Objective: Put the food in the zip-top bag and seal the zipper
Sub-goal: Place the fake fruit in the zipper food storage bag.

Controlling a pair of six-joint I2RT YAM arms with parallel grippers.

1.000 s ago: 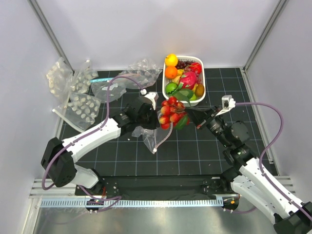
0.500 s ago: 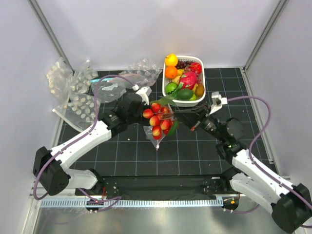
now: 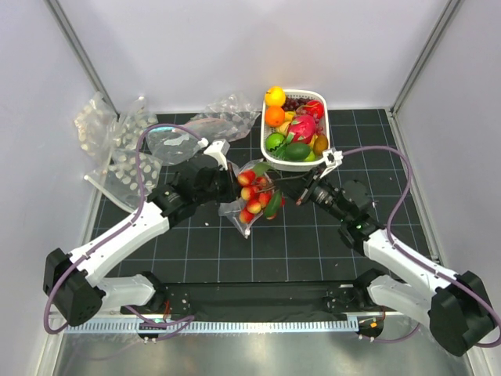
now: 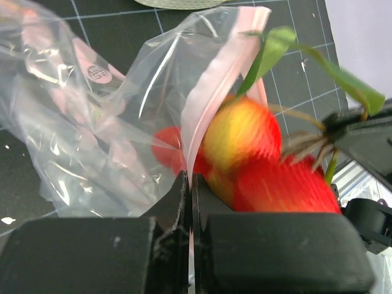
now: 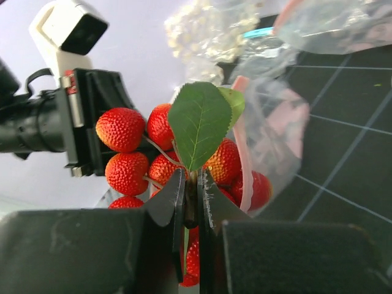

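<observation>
Left gripper pressed together on zipper of zip-top bag. Bag near centre of dark mat, just in front of white basket. Right gripper pinching stem of strawberry bunch, green leaf above jaws. Bunch at bag mouth, some berries seen through plastic.

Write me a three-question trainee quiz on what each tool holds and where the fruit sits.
1. True or false: the right tool is shut on the stem of the strawberry bunch.
2. What does the left tool pinch? A) the pink zipper B) a green leaf C) an orange
3. Fill in: the dragon fruit lies in the white ____.
Key: 1 true; 2 A; 3 basket.
</observation>
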